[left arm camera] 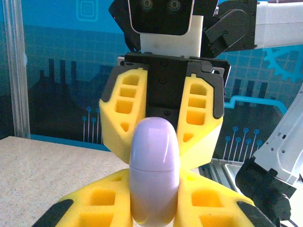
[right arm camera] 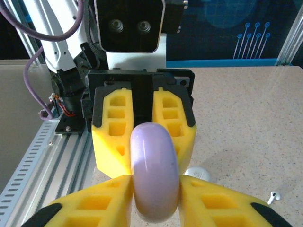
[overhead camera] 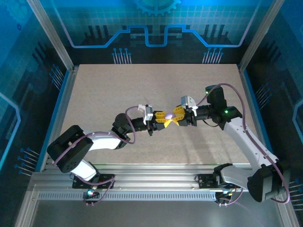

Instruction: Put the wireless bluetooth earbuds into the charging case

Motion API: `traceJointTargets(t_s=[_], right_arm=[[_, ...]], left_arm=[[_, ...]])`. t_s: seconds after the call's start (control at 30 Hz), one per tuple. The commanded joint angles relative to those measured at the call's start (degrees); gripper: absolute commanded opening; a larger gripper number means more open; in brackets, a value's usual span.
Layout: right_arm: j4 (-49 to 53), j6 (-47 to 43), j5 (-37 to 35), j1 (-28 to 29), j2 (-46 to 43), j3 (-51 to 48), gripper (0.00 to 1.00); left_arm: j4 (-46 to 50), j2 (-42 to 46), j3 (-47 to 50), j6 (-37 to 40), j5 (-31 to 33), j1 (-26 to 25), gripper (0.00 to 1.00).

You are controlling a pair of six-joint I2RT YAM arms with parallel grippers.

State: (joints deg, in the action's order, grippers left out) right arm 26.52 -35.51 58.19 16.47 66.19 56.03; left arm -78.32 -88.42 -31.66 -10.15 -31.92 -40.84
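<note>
Charging case [left arm camera: 155, 175], a smooth rounded shell that reads pale lilac up close, hangs in mid-air between my two claws, held clear above the speckled beige surface [overhead camera: 142, 85] near its middle. My left claw [left arm camera: 155, 194] is clamped on one end of the case, its yellow fingers [left arm camera: 97, 201] pressed against both flanks. My right claw [right arm camera: 155, 194] comes in from the opposite side, nose to nose with the left, and its yellow fingers [right arm camera: 92, 205] sit tight against the other end of the case, so the shell is gripped from both ends at once. A thin seam runs across the case about halfway along its length, and the two halves lie flush together at that line. From above, my two arms reach inward from left and right of the case and meet at it, wrists roughly level, with the case as the small pale spot between the yellow tips. One earbud [right arm camera: 272, 195], a tiny white curved piece with a short stem, lies on the surface below the case and well off to its side, apart from both claws. A second small white rounded piece [right arm camera: 196, 173] shows on the surface beneath the case, just past the left claw's yellow finger; it is partly hidden and I cannot tell what it is.
</note>
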Motion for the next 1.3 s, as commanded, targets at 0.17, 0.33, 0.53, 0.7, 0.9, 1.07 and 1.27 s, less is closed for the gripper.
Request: traceJointTargets(t_s=[0.17, 0.33, 0.53, 0.7, 0.9, 1.07, 1.27], right_arm=[[4.4, -4.7, 3.3, 0.1, 2.0, 3.5, 0.15], [5.8, -5.8, 2.8, 0.2, 1.9, 3.7, 0.12], [6.4, -5.6, 0.2, -0.6, -0.2, 1.9, 0.11], [8.2, -5.2, -0.9, -3.1, -3.3, -0.1, 0.1], [12.4, -5.1, -2.9, -6.8, -6.1, -1.9, 0.1], [16.2, -3.6, -9.2, -8.2, -6.9, -1.9, 0.1], [18.5, -0.2, -17.3, -8.8, -5.7, -1.3, 0.1]], left_arm=[[-1.7, 1.0, 0.6, 0.9, -1.3, -0.5, 0.19], [-1.7, 0.8, 0.6, 1.0, -1.1, -0.5, 0.21], [-1.8, 1.1, 1.2, 1.6, 0.2, -0.5, 0.37], [-1.7, 1.5, 2.6, 2.6, 3.2, -0.5, 0.54], [1.1, 2.7, 3.9, 2.8, 6.9, -0.5, 0.64], [6.5, 5.1, 5.2, 3.2, 10.6, -0.5, 0.7], [16.2, 9.8, 6.1, 5.1, 14.0, -0.5, 0.77]])
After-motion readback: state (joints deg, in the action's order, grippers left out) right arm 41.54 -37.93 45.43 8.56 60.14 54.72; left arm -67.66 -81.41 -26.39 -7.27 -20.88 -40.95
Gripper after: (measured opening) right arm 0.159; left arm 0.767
